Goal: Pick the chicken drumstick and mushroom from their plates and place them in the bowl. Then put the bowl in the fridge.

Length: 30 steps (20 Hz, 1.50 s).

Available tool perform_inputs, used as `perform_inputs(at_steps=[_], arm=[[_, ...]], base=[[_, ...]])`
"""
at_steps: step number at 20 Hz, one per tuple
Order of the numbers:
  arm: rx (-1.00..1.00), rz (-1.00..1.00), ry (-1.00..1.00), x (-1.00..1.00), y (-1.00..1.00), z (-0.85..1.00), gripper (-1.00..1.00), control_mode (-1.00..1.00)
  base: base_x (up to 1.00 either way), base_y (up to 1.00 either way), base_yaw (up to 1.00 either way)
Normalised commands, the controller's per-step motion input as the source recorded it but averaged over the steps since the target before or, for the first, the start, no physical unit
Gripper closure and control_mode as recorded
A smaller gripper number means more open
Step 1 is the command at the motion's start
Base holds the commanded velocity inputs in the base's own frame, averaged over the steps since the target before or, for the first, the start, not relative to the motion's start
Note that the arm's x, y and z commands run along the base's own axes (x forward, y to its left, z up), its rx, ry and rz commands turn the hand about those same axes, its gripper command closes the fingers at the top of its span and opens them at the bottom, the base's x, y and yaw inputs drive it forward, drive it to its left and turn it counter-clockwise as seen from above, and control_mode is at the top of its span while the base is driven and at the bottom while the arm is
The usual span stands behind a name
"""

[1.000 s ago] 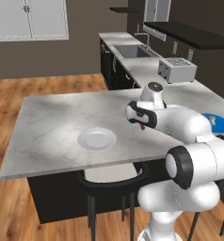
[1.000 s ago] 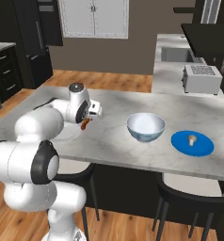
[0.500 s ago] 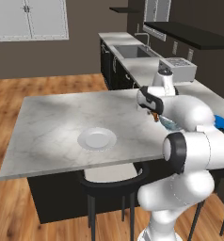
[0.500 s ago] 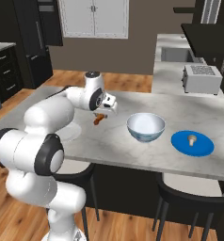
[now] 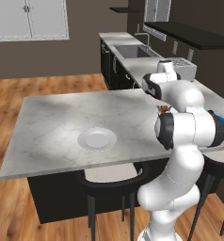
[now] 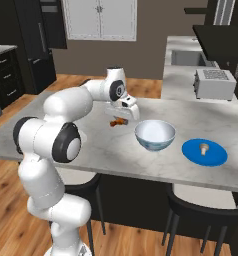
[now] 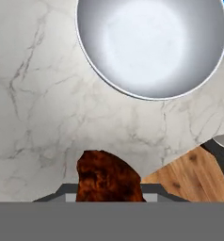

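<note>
A: Where was the chicken drumstick (image 6: 119,121) w/ respect to the end effector (image 6: 122,116)?

B: Right under it, clamped betw. the fingers. In the right base view the reddish-brown piece hung just below the hand, above the bench (image 6: 106,150). In the hand view the drumstick (image 7: 109,178) sat at the bottom, betw. the two tips, marble beneath it.

A: And the bowl (image 6: 155,135)?

B: On the bench, just beside the end effector, toward the blue plate (image 6: 205,152). Hand view: bowl (image 7: 151,47) at the top, white inside, drumstick apart from its rim. Not over the bowl, over bare marble next to it.

A: Mushroom (image 6: 204,147)?

B: On the blue plate, tan lump approx. at its middle. Plate lay near the bench's front edge, the far side of the bowl from the arm. In the left base view just a sliver of the blue plate (image 5: 223,123) showed behind the arm.

A: White plate (image 5: 97,139)?

B: Left base view: near the front edge of the bench, well apart from the end effector.

A: Fridge?

B: Tall black unit (image 6: 41,42) w/ a grey handle at the back left of the right base view, door shut as far as I could tell.

A: Any brands, labels, writing?

B: Nothing readable. Toaster (image 6: 215,83) on the rear bench was too small to make out any marking.
</note>
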Motion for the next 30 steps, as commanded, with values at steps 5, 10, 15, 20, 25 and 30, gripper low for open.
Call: perform_inputs(at_steps=[5, 10, 15, 20, 25, 30], arm=[[0.00, -0.22, 0.01, 0.08, -0.65, -0.07, 1.00, -1.00], [0.00, -0.19, 0.01, 0.17, -0.61, -0.19, 1.00, -1.00], [0.00, -0.15, -0.01, 0.28, -0.40, -0.33, 1.00, -1.00], [0.01, -0.10, -0.05, 0.36, -0.24, -0.39, 1.00, -1.00], [0.01, -0.11, -0.05, 0.35, -0.23, -0.36, 1.00, -1.00], [0.05, -0.11, 0.00, 0.22, -0.16, -0.29, 1.00, -1.00]], base=[[0.00, 0.00, 0.00], [0.00, 0.00, 0.00], [0.00, 0.00, 0.00], [0.00, 0.00, 0.00], [0.00, 0.00, 0.00], [0.00, 0.00, 0.00]])
